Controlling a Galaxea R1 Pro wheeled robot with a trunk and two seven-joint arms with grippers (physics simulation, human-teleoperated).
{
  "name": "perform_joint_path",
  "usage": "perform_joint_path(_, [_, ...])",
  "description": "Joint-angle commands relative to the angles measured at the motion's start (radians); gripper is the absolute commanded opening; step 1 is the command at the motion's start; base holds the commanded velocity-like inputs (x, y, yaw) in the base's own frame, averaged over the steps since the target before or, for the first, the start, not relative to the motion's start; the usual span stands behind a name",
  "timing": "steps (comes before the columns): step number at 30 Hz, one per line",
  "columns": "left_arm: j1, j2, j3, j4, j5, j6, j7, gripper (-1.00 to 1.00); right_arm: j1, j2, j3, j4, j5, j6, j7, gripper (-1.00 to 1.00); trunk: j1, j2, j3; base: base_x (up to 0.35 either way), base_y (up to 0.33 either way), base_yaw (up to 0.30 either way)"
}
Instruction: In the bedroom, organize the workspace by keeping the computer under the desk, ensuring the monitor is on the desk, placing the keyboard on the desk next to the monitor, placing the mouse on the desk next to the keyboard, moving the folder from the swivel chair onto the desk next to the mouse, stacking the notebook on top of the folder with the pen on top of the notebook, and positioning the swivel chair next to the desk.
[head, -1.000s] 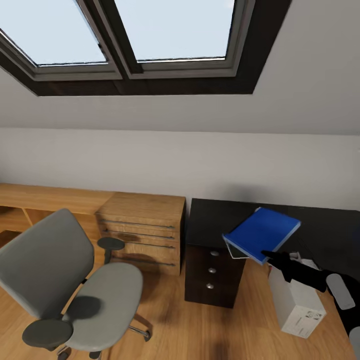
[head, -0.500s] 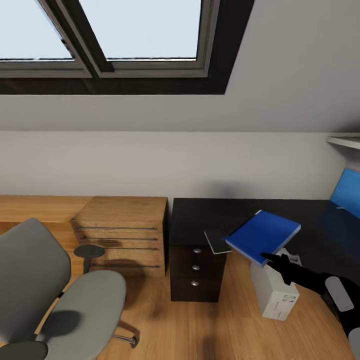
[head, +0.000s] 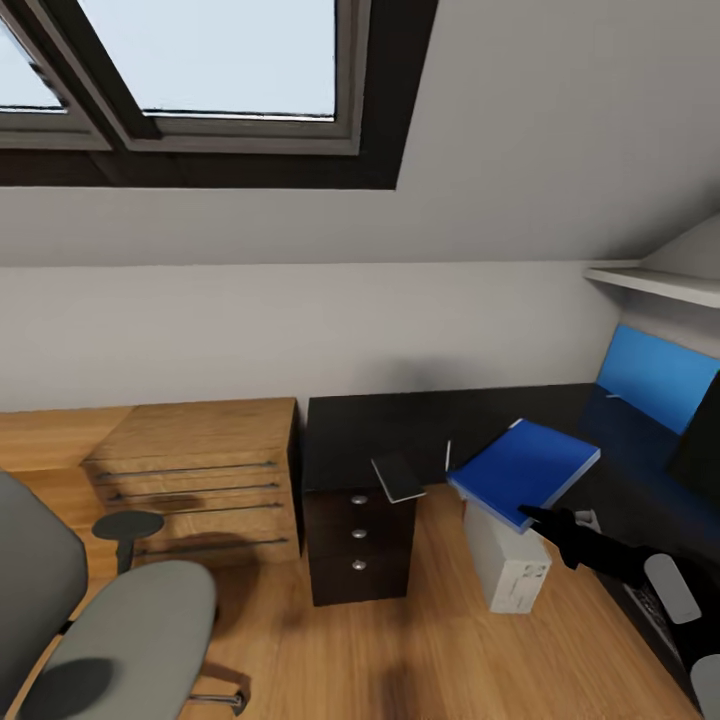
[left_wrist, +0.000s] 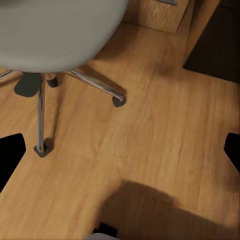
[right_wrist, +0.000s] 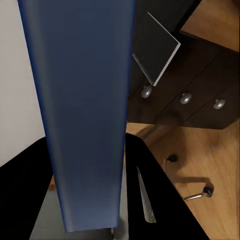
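**Inspector A:** Comparing against the earlier head views, the whole picture has swung rightward, so the camera turned; the furniture did not move. The swivel chair (head: 90, 620) now sits at the left edge, and the desk (head: 400, 430) with its black drawers (head: 358, 545) has come toward centre. A dark monitor (head: 655, 385) has entered at far right.

**Inspector B:** Meaning for the task?

**Inspector A:** The robot is turning from chair to desk with the folder (head: 525, 468) in hand. Placement is not yet done; I judge it roughly mid-transfer.

**Inspector B:** Arm pose and grip?

**Inspector A:** The right gripper (head: 535, 517) reaches forward and up from the lower right, clamped on the folder's near edge, holding it tilted above the computer (head: 508, 572) and the desk's inner edge. In the right wrist view the folder (right_wrist: 82, 110) runs straight out between the fingers. The left gripper (left_wrist: 120, 155) hangs over bare floor (left_wrist: 165, 150) near the chair's chrome base, fingers spread wide, holding nothing.

**Inspector B:** Other items?

**Inspector A:** The notebook (head: 398, 477) overhangs the desk corner above the drawers. A thin pale sliver beside it may be the pen, though it is too small to confirm.
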Motion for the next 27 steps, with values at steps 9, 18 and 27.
perform_joint_path(9, [-0.001,0.000,-0.002,0.000,0.007,-0.003,-0.003,1.00,-0.002,0.020,-0.001,0.001,0.006,-0.022,0.004,-1.00,0.001,-0.002,-0.002,0.000,0.000,-0.269])
perform_joint_path(18, [-0.001,0.000,-0.002,-0.001,0.006,-0.004,-0.003,1.00,-0.002,0.031,0.000,0.003,0.008,-0.065,0.004,-1.00,0.001,-0.002,-0.002,0.012,0.000,-0.110])
perform_joint_path(27, [-0.001,0.000,-0.002,-0.001,0.006,-0.004,-0.003,1.00,-0.002,0.026,0.000,0.083,0.008,-0.108,0.009,-1.00,0.001,-0.002,-0.002,0.097,0.000,-0.008])
